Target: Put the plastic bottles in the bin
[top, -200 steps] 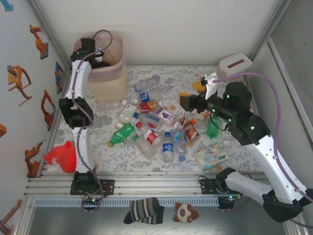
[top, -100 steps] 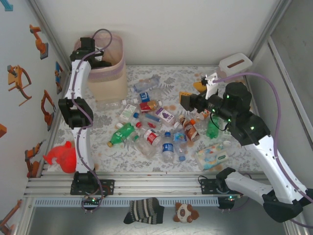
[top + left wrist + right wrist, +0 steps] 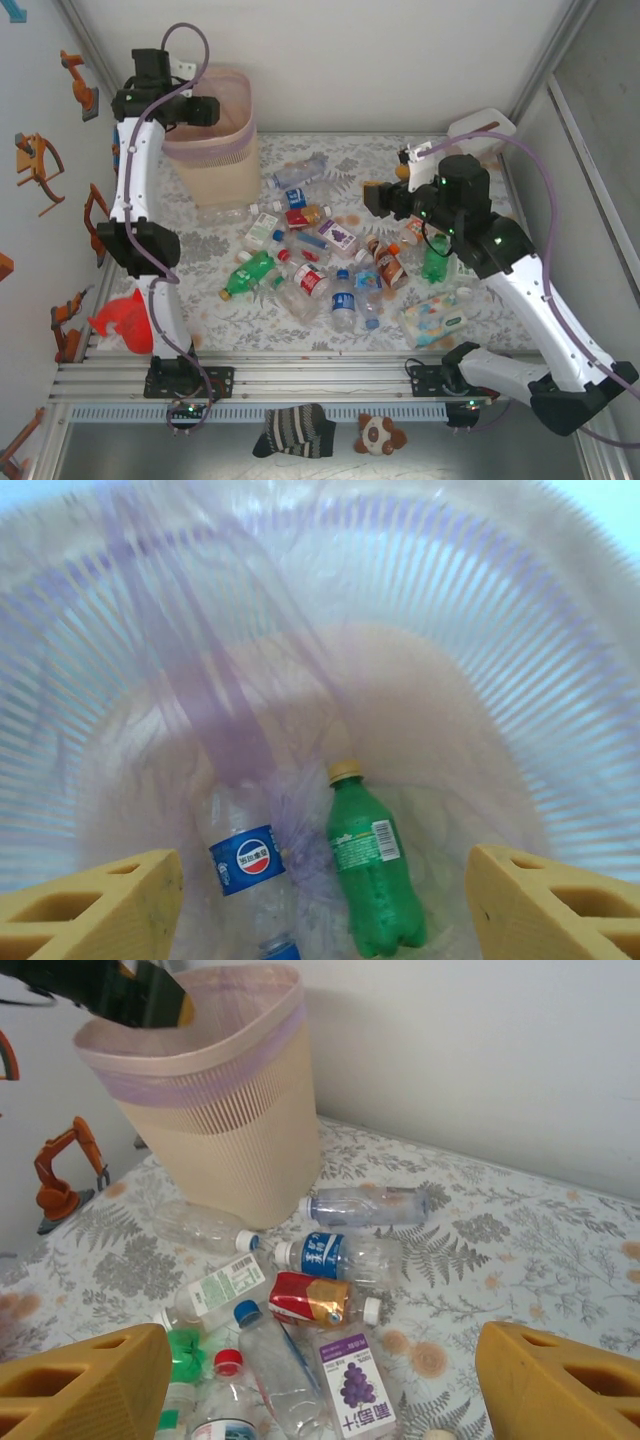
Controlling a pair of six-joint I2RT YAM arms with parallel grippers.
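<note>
The beige bin (image 3: 225, 180) with its pink liner stands at the back left. My left gripper (image 3: 197, 110) hovers open over its mouth, holding nothing. In the left wrist view the left gripper (image 3: 325, 885) looks slantwise down at a green bottle (image 3: 375, 875) and a clear bottle with a blue label (image 3: 245, 865) lying on the bin's bottom. Several plastic bottles (image 3: 310, 250) lie scattered mid-table. My right gripper (image 3: 375, 200) hangs open above their right side. Below the right gripper (image 3: 325, 1370) lie a blue-labelled bottle (image 3: 340, 1257), a red-labelled one (image 3: 320, 1300) and a purple grape one (image 3: 355, 1390).
A pastel wipes pack (image 3: 435, 318) lies at the front right, and a white tissue box (image 3: 480, 128) sits in the back right corner. A red cloth (image 3: 125, 320) lies at the left edge. A sock (image 3: 295, 430) and a small plush (image 3: 380, 433) lie in front of the rail.
My left arm has risen out of the bin and swung a little left, its gripper now above the rim. The right arm has shifted slightly back and left.
</note>
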